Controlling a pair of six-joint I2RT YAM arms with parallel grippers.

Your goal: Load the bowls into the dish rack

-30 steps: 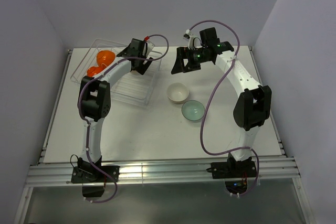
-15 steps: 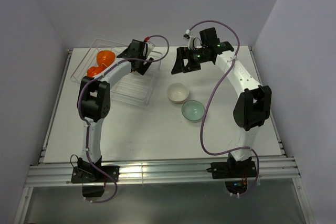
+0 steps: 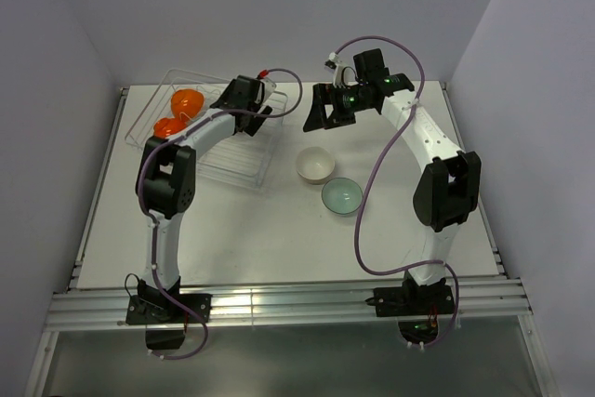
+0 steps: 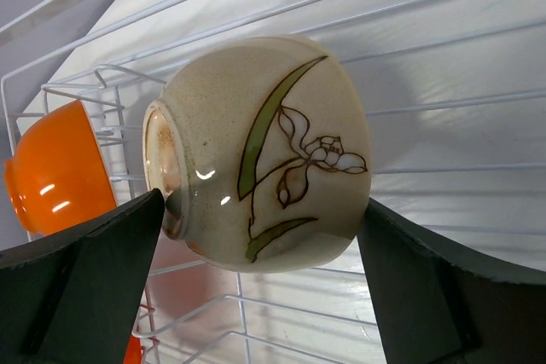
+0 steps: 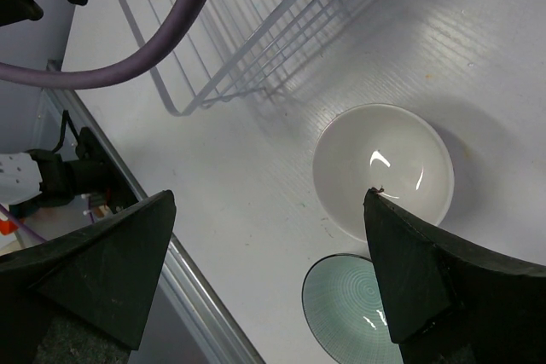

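Left gripper [image 4: 260, 204] gapes wide around the flowered cream bowl [image 4: 273, 151], set on edge in the dish rack [image 3: 237, 160] at ten o'clock. Placement looks done; next, back straight out. Right gripper [image 5: 269, 202], jaws apart and empty, hovers over the plain cream bowl [image 3: 315, 165] and teal bowl [image 3: 342, 196].

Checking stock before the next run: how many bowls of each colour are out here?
Cream: 2, the flowered bowl in the dish rack and the plain bowl on the table
Teal: 1, the teal bowl
Orange: 2, the orange bowls in the dish rack
Total: 5
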